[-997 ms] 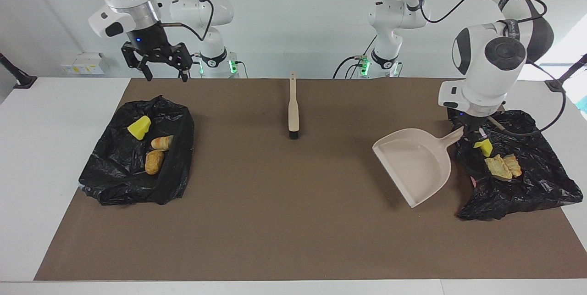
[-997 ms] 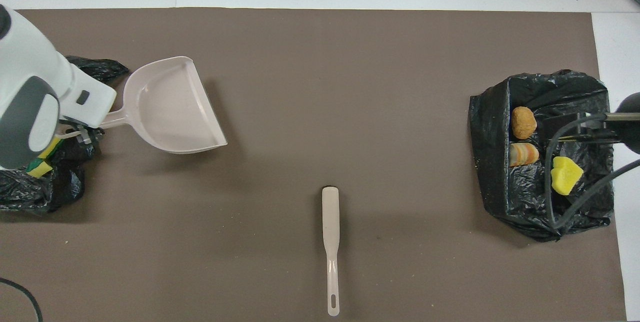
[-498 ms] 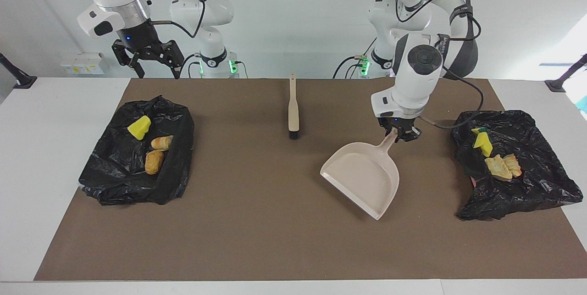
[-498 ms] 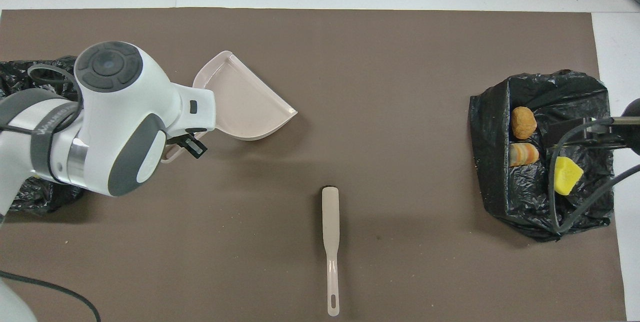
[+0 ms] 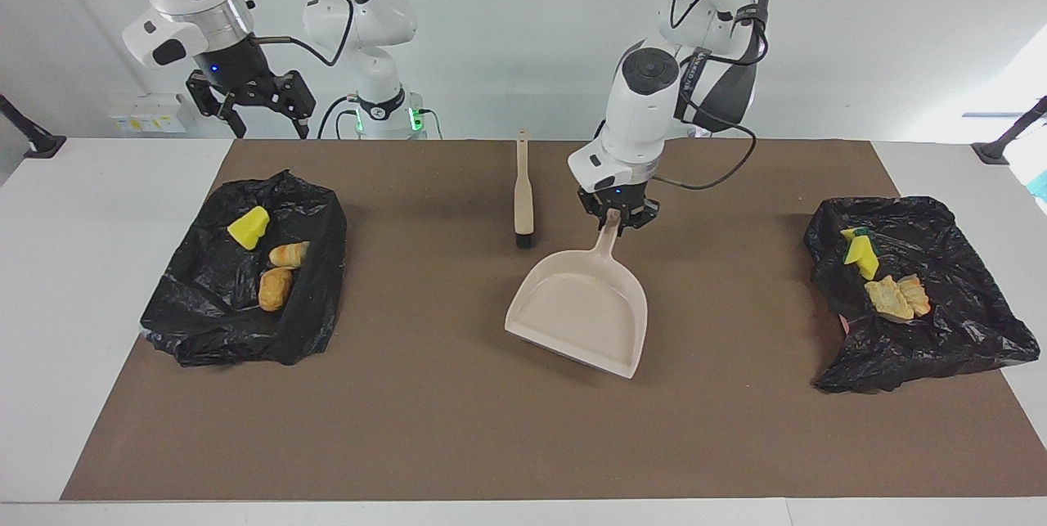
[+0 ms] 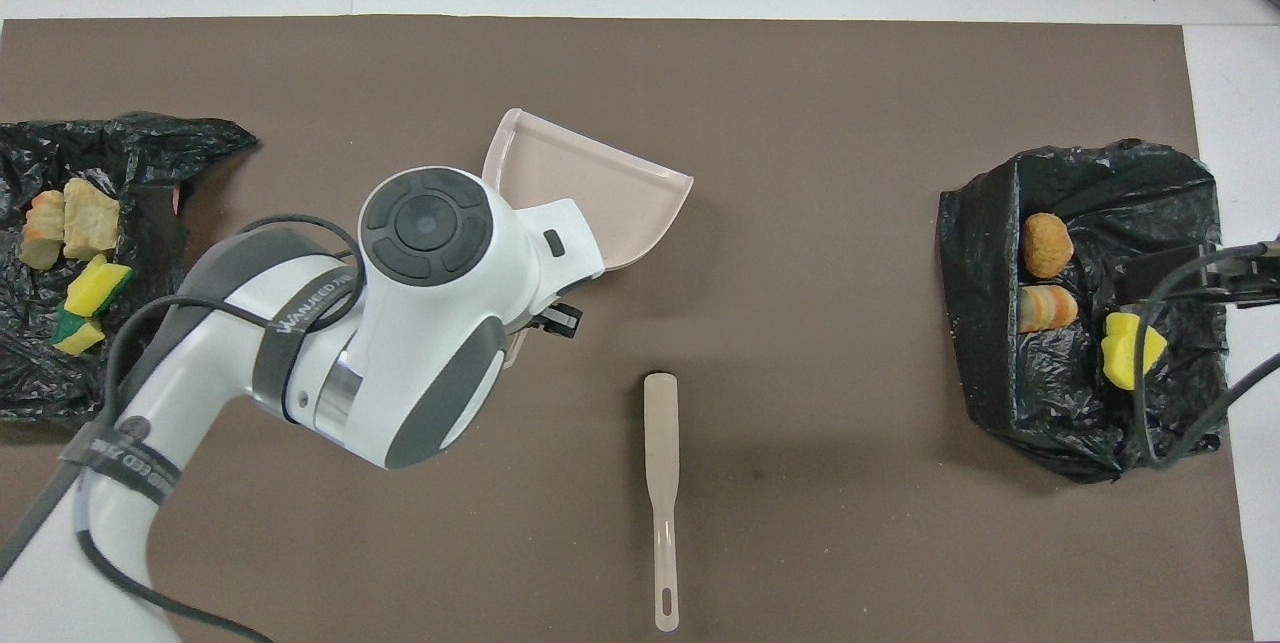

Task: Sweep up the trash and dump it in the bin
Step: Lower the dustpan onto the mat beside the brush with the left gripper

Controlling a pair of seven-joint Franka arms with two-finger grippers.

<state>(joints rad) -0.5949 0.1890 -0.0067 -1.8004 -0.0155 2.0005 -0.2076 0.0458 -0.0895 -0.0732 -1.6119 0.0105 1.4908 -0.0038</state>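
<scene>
Two black bags sit at the ends of the brown mat, and the trash lies in both. Taking the facing view from one side to the other: the right gripper (image 5: 263, 119) hangs open and empty, up in the air over the first bag, where its arm waits. Under it, toward the right arm's end of the surface (image 5: 98, 264), the first bag (image 5: 237, 321) holds a yellow sponge piece (image 5: 249, 227) and two bread-like chunks (image 5: 278, 276). Bare mat (image 5: 425, 428) stretches from that bag to the middle. There the brush (image 5: 523, 199) lies flat, bristles pointing away from the robots. Just beside it the left gripper (image 5: 615, 219) is closed on the handle of the dustpan (image 5: 581, 313), whose empty scoop opens away from the robots. More bare mat follows. The second bag (image 5: 924, 346) holds yellow-green sponge pieces (image 5: 860, 254) and beige chunks (image 5: 897, 297).
</scene>
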